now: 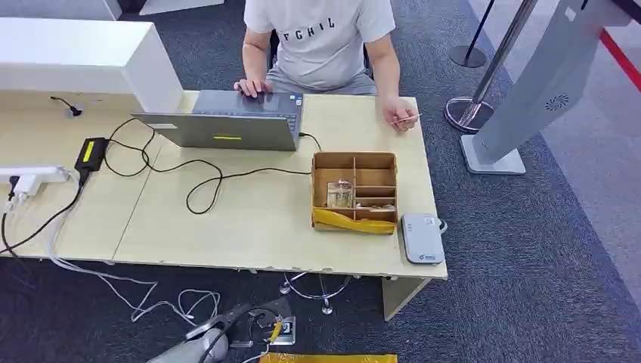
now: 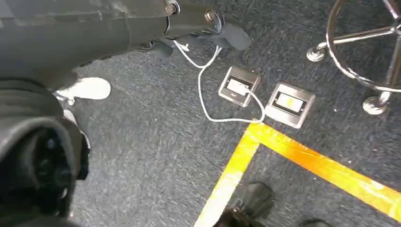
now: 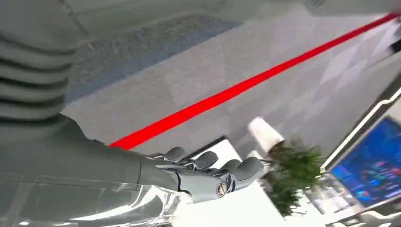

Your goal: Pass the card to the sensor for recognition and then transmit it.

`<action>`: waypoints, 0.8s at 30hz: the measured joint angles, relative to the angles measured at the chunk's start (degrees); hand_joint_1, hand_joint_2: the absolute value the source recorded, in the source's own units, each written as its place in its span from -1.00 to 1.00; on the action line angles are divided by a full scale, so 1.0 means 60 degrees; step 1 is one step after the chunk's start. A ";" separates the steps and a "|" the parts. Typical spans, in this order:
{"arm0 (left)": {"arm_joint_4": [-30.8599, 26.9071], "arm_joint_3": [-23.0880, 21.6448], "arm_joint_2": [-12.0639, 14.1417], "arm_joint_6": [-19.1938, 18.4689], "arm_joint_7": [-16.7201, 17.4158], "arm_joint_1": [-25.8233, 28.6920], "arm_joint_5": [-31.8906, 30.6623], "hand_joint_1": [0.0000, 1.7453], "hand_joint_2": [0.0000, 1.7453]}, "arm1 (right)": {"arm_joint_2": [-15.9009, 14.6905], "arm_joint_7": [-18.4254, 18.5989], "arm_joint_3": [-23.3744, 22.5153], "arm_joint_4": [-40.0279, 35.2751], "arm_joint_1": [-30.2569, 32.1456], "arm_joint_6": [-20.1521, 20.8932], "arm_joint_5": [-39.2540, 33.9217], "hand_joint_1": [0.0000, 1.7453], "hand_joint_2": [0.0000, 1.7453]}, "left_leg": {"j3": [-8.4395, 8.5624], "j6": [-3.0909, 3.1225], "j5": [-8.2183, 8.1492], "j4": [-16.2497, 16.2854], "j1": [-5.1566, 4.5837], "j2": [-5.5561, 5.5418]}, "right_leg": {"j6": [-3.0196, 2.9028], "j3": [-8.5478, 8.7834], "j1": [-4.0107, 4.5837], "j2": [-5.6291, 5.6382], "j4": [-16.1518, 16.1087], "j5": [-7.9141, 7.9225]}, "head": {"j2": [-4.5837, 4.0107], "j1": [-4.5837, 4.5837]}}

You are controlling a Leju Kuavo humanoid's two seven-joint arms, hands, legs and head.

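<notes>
Fingers of the right robot hand lie extended, grasping nothing; left robot hand's state unclear. Person's shirt at twelve o'clock reads "FGHIL".

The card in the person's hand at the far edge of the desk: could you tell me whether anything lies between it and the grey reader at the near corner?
Nothing visible does. The card is over the desk's far right edge, and the grey reader lies at the near right corner. The wooden organiser box sits just beside that line, leaving bare desktop between them.
</notes>
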 joint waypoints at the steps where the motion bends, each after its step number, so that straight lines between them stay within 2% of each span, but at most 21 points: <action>1: 0.0026 -0.0037 0.0000 -0.0011 -0.0004 -0.0041 -0.0004 -1.00 -1.00 | 0.0007 0.0029 0.0305 -0.0206 -0.0321 0.0154 0.0169 -1.00 1.00 | 0.0005 0.0000 0.0000 0.0000 -0.0003 0.0022 | 0.0000 -0.0010 -0.0003 0.0034 0.0002 0.0003 | 0.0003 -0.0008; 7: 0.0095 -0.0062 -0.0157 -0.0069 -0.0131 -0.0167 -0.0007 -1.00 -1.00 | 0.0219 -0.0146 0.2003 -0.0777 -0.1800 0.1550 0.1193 -1.00 1.00 | -0.0032 0.0001 0.0006 -0.0001 0.0010 0.0000 | 0.0001 -0.0006 0.0010 -0.0001 0.0003 0.0004 | 0.0000 0.0018; 11: 0.0171 -0.0077 -0.0295 -0.0066 -0.0171 -0.0335 -0.0022 -1.00 -1.00 | 0.0879 -0.0175 0.3930 -0.0798 -0.3430 0.2591 0.2410 -1.00 1.00 | -0.0030 -0.0004 0.0015 -0.0001 0.0018 0.0019 | 0.0002 -0.0030 0.0019 0.0023 0.0006 0.0013 | 0.0000 0.0007; 17: 0.0270 -0.0139 -0.0572 -0.0189 -0.0175 -0.0556 -0.0215 -1.00 -1.00 | 0.1893 -0.0291 0.6321 -0.0384 -0.4889 0.3756 0.4441 -1.00 1.00 | -0.0059 0.0002 0.0034 0.0000 0.0018 -0.0037 | 0.0002 -0.0038 0.0018 -0.0028 0.0006 0.0013 | 0.0000 0.0018; 21: 0.0332 -0.0240 -0.0772 -0.0353 -0.0113 -0.0676 -0.0219 -1.00 -1.00 | 0.2503 -0.0364 0.7303 -0.0106 -0.5247 0.4375 0.5032 -1.00 1.00 | -0.0064 0.0002 0.0034 0.0000 0.0018 -0.0046 | 0.0002 -0.0039 0.0017 -0.0037 0.0006 0.0013 | 0.0000 0.0007; 24: 0.0394 -0.0292 -0.0882 -0.0401 -0.0037 -0.0722 -0.0168 -1.00 -1.00 | 0.3085 -0.0706 0.7811 0.0348 -0.5351 0.4405 0.5493 -1.00 1.00 | -0.0063 0.0002 0.0034 0.0000 0.0018 -0.0035 | 0.0002 -0.0044 0.0018 -0.0030 0.0005 0.0013 | 0.0000 0.0011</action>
